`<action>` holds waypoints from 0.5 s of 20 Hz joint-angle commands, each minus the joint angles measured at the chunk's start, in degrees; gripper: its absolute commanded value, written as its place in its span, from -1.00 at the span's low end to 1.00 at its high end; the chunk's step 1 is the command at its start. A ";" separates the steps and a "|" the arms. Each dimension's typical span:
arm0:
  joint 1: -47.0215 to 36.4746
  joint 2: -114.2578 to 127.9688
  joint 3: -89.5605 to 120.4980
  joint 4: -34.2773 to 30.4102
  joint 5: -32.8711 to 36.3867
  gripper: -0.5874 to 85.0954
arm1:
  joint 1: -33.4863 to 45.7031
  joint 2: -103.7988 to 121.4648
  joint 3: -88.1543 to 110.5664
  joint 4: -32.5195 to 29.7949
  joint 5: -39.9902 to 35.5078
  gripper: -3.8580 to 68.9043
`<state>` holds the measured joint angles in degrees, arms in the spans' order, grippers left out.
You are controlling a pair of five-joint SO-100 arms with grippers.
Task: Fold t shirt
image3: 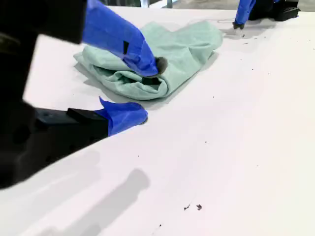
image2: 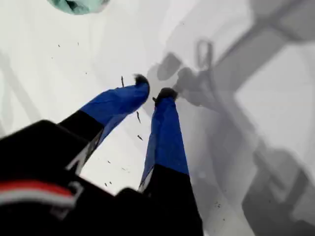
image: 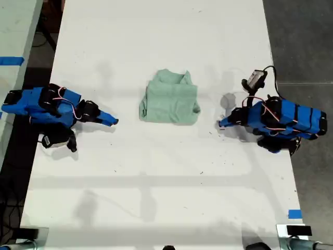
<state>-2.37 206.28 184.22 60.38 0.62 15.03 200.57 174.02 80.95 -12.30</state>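
A long white bench (image: 166, 198) fills most of the exterior view, its surface matte and dotted with small dark specks. Soft grey shadows cross it, among them a long bar shadow running across the near part. Beyond the bench's edge on the exterior view's right lies a dark grey floor (image: 307, 47). On the exterior view's left a narrow dark gap separates the bench from a second pale surface (image: 13, 31), which carries a strip of blue tape (image: 10, 61). Another small piece of blue tape (image: 294, 213) sits at the bench's near corner on the exterior view's right.
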 commanded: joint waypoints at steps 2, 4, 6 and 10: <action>-0.09 0.35 -0.26 0.09 0.09 -0.71 | -3.08 0.53 2.37 -1.05 5.63 -0.49; -0.09 0.35 -0.26 0.09 0.09 -0.71 | -1.93 0.44 2.37 -1.05 1.32 -0.49; -0.18 0.35 -0.26 0.09 0.09 -0.71 | -2.37 0.44 2.37 -1.05 -0.79 -0.50; -0.18 0.35 -0.26 0.09 0.09 -0.71 | -1.58 0.44 2.37 -1.05 -0.35 -0.50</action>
<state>-2.37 206.28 184.22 60.38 0.62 12.83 200.57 174.20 80.95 -11.95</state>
